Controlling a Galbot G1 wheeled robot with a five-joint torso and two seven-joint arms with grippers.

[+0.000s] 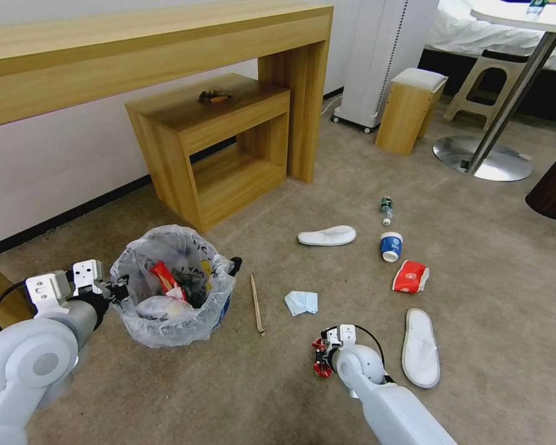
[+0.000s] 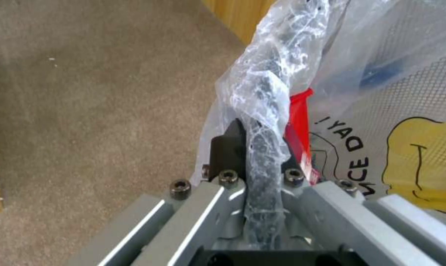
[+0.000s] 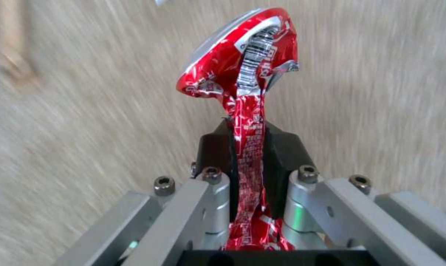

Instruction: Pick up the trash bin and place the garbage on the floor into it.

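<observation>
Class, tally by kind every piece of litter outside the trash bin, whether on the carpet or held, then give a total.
White fabric slippers: 2
Paper cups: 2, blue, red crushed
Small plastic bottle: 1
Thin wooden stick: 1
Pale crumpled tissue: 1
Crushed red can, in right end effector: 1
Total: 8

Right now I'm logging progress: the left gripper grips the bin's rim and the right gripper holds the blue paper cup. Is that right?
Not quite. The left gripper does grip the trash bin by its bagged rim, but the right gripper has its jaws closed on a crushed red can, as the right wrist view shows. The blue paper cup lies on the floor.
</observation>
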